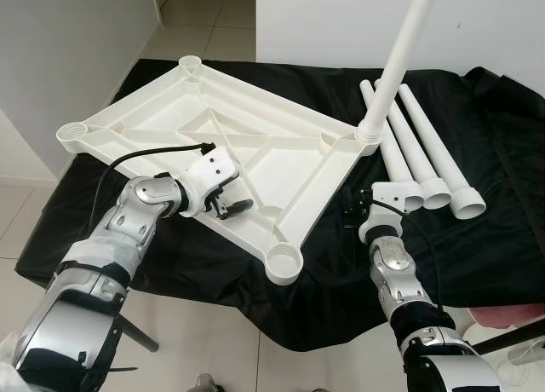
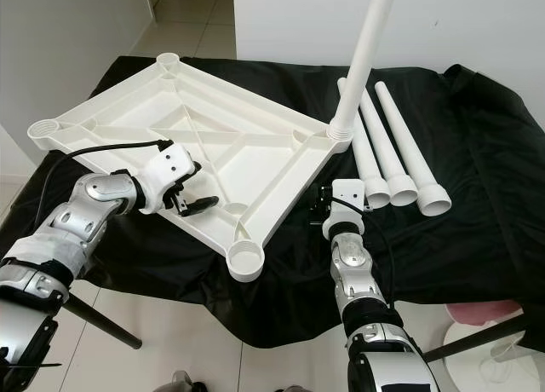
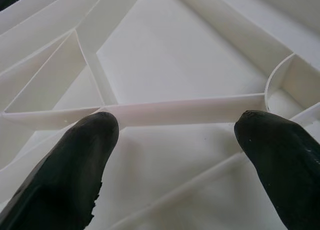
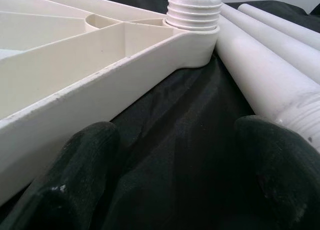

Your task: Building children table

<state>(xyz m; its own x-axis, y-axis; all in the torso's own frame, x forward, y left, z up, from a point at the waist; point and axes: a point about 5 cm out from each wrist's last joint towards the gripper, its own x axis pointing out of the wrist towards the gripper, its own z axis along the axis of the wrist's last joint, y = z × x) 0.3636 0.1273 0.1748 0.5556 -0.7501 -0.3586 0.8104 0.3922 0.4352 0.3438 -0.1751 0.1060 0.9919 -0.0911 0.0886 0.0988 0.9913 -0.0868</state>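
**Tabletop upside down, one leg in, three loose**

White plastic tabletop [image 1: 223, 153] lies underside up on a black cloth [image 1: 477, 239], ribs and diagonal braces showing. It sits skewed on the cloth, one corner pointing toward the robot. Round socket at each corner; the near corner socket [image 1: 283, 263] is open, and so are the left one [image 1: 74, 135] and the far one [image 1: 190, 64].

Right-hand corner socket carries a fitted leg [image 1: 400, 55] — a white tube standing up and leaning slightly, running out of the top of the head views. The right wrist view shows its ribbed base seated in the socket collar.

Three loose legs [image 1: 423, 149] lie side by side on the cloth just beside that corner, wide ends toward the robot, narrow ends away.

Left gripper [image 1: 230, 206] is over the tabletop's near-left portion, low above the ribbed underside. Fingers [image 3: 75, 165] spread apart, nothing between them — in the wrist view a thin cross rib runs just past the tips.

Right gripper [image 1: 353, 211] is low over the cloth in the gap between the tabletop's right edge and the loose legs. Fingers [image 4: 75, 175] apart, only black cloth between them; tabletop edge close on one side, the nearest loose leg close on the other.

Pale tiled floor [image 1: 204, 21] and white walls beyond.
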